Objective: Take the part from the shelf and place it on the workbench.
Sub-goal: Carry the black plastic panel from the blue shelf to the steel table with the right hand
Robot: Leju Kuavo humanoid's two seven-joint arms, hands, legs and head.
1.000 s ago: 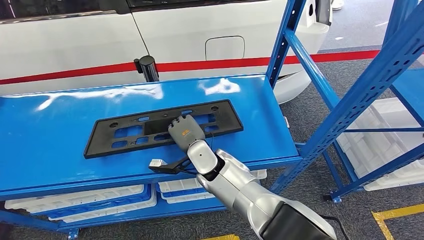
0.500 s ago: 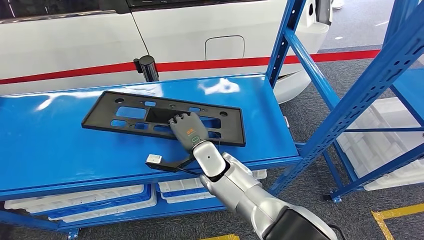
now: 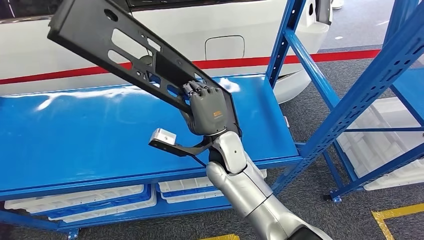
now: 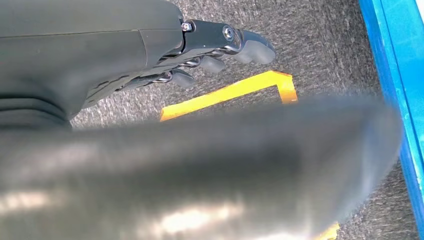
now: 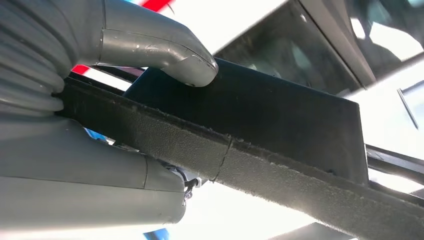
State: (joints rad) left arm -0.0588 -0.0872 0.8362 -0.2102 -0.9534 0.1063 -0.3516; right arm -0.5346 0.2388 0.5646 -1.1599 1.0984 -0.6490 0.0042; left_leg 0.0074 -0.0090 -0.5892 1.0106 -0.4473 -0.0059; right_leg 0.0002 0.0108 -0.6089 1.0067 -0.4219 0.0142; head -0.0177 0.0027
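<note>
We grip the black plate [image 3: 135, 55] in our right hand [image 3: 210, 112], lifted above the shelf [image 3: 75, 135]; next, carry it to the bench.

1. The silver right arm [image 3: 250, 192] is raised from below, its forearm upright.
2. The grey many-fingered right hand [image 3: 207, 110] is held with its back toward the head camera; its dark fingers [image 3: 197, 90] are curled over the edge of the long black plastic perforated part [image 3: 125, 50].
3. In the right wrist view the thick grey thumb [image 5: 160, 50] is pressed onto the part's face.
4. The left hand [image 4: 150, 45] is seen pointed at the floor, fingers curled in, nothing held.
</note>
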